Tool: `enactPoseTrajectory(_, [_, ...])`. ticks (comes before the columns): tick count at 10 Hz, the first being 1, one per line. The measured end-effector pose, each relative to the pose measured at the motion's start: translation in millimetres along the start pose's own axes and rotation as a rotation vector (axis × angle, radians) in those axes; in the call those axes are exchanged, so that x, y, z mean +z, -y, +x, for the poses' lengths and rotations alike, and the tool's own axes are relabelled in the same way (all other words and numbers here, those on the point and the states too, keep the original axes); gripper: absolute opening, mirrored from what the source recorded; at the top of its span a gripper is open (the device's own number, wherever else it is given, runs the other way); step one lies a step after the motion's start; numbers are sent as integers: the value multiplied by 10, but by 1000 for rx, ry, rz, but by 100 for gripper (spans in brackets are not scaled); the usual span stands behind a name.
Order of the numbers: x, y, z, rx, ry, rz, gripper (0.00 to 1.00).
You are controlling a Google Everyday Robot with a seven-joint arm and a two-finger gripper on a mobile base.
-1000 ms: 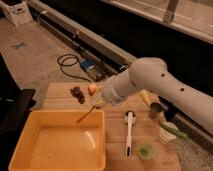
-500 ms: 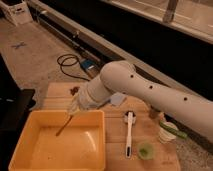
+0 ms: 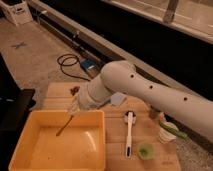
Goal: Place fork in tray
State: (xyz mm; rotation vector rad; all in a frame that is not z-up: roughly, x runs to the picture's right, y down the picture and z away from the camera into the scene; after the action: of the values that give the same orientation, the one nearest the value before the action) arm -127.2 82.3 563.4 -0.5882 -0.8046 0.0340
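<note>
The tray [image 3: 30, 159] is a large yellow-orange tub on the left part of the wooden table [image 3: 116, 150]. My gripper [image 3: 75, 107] hangs over the tray's far rim, at the end of the white arm that reaches in from the right. It is shut on the upper end of the fork [image 3: 64, 126], a slim tan stick. The fork slants down and to the left over the tray, and its lower tip is still well above the tray floor.
A white long-handled brush [image 3: 128, 134] lies right of the tray. A green-handled utensil [image 3: 172, 131] sits in a cup at the right, with a small green piece [image 3: 145, 150] in front. A dark scrap [image 3: 75, 90] lies at the table's back. A cable [image 3: 69, 62] lies on the floor.
The arm has swung left, carrying the fork from over the tray's right side to its middle. Over the last half second it has stayed almost still, holding the fork over the tray.
</note>
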Motion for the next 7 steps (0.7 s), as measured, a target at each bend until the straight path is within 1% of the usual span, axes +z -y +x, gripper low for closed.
enactPoseTrajectory(1, [68, -2, 6, 2, -1, -23, 0])
enactPoseTrajectory(2, [217, -11, 21, 5, 3, -54, 0])
enactPoseTrajectory(3, [418, -47, 89, 18, 13, -86, 0])
enactPoseTrajectory(4, [571, -79, 167, 32, 20, -105, 0])
enactPoseTrajectory(5, [800, -128, 258, 53, 33, -134, 0])
enactPoseTrajectory(6, [975, -164, 321, 70, 44, -160, 1])
enactPoseTrajectory(7, [1192, -199, 399, 98, 58, -194, 9])
